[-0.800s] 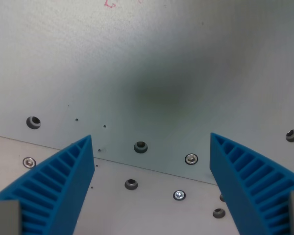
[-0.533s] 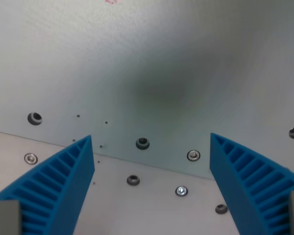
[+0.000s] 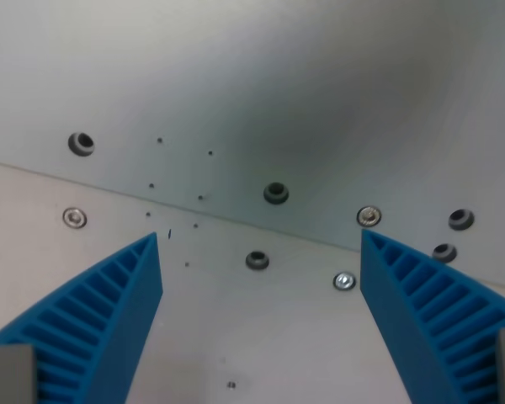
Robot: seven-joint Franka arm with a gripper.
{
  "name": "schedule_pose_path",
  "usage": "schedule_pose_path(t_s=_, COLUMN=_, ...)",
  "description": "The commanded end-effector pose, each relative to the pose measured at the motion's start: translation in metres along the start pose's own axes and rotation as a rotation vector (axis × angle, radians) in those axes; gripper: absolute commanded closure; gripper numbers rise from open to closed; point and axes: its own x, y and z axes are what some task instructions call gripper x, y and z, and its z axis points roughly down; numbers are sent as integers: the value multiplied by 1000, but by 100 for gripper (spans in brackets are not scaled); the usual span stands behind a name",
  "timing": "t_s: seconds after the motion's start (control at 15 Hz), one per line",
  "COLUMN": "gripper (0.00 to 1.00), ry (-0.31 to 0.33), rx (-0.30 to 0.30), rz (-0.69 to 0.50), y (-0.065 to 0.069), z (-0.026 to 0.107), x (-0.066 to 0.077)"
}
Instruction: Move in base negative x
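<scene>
My gripper (image 3: pixel 259 320) is open and empty. Its two blue ribbed fingers (image 3: pixel 101 324) stand wide apart at the bottom left and bottom right of the wrist view. Below them lies a grey metal tabletop (image 3: pixel 261 93) made of two plates. A seam (image 3: pixel 236 220) between the plates runs from the wrist view's left down to the right. Nothing lies between the fingers.
Several bolt holes and screws dot the plates near the seam, such as a dark hole (image 3: pixel 275 192), another hole (image 3: pixel 257 259) and a bright screw (image 3: pixel 344 280). A soft dark shadow lies on the upper plate (image 3: pixel 337 126).
The whole scene has shifted up and a little right in the picture, more in the last half second, so the camera has moved. The fingers stay equally open.
</scene>
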Motion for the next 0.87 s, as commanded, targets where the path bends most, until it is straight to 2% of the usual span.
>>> schedule_pose_path(t_s=0.07, gripper=0, ry=70, rx=-39, rz=4, y=-16, z=-4, x=-27)
schedule_pose_path(t_s=0.87, gripper=0, ry=70, rx=-39, rz=4, y=-51, z=14, x=-85)
